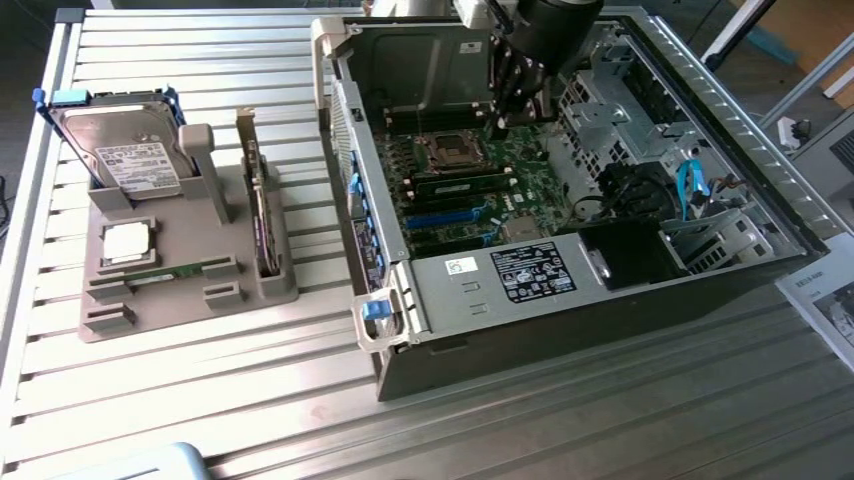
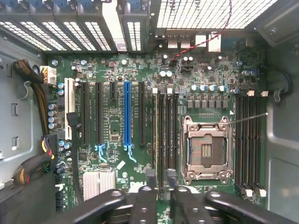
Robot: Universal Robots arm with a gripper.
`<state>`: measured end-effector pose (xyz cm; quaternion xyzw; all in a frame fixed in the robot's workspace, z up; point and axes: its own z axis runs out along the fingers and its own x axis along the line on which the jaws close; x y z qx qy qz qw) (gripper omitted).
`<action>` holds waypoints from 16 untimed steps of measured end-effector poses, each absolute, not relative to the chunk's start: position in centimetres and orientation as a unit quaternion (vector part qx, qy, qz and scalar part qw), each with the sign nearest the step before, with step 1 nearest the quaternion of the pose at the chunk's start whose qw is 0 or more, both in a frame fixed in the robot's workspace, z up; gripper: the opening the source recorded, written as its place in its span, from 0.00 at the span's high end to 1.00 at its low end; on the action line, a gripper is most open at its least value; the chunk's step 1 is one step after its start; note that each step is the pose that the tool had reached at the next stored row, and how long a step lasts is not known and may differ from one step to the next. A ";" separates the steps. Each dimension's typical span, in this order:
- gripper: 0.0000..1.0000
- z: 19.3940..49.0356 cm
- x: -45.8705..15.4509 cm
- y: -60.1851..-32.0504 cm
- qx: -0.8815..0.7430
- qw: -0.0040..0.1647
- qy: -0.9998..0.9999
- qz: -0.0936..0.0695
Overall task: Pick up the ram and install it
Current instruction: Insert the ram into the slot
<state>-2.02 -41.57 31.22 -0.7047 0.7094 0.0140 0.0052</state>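
The slatted metal table (image 1: 200, 400) carries an open computer case (image 1: 454, 290) on the exterior view's right and a gray holder (image 1: 147, 305) on its left. The case lies on its side with the motherboard (image 2: 117, 121) exposed. The holder carries a hard drive (image 1: 120, 150) standing at its far end, an expansion card (image 1: 260, 210) standing on edge along the side nearest the case, and a green stick (image 1: 187, 270) lying low in its near part. The arm (image 1: 547, 30) reaches down into the case. The gripper (image 2: 160, 178) hangs over the bank of memory slots (image 2: 168, 135) next to the CPU socket (image 2: 205, 149). Its fingers (image 2: 150, 179) are nearly closed with only a narrow gap, and nothing is clamped between them. The ram (image 1: 461, 187) stands on edge in one of these slots, between the socket and the blue expansion slot (image 2: 126, 112), directly below the gripper.
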 end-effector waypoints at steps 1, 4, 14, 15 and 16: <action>0.82 31.2 -2.0 -41.6 -0.705 0.005 0.709 0.014; 0.90 31.2 -2.0 -41.6 -0.705 0.005 0.709 0.014; 0.90 31.2 -1.1 -41.6 -0.728 0.005 0.685 0.014; 0.90 31.2 -0.6 -41.6 -0.728 0.005 0.685 0.014; 0.90 31.2 -0.1 -41.6 -0.728 0.005 0.685 0.014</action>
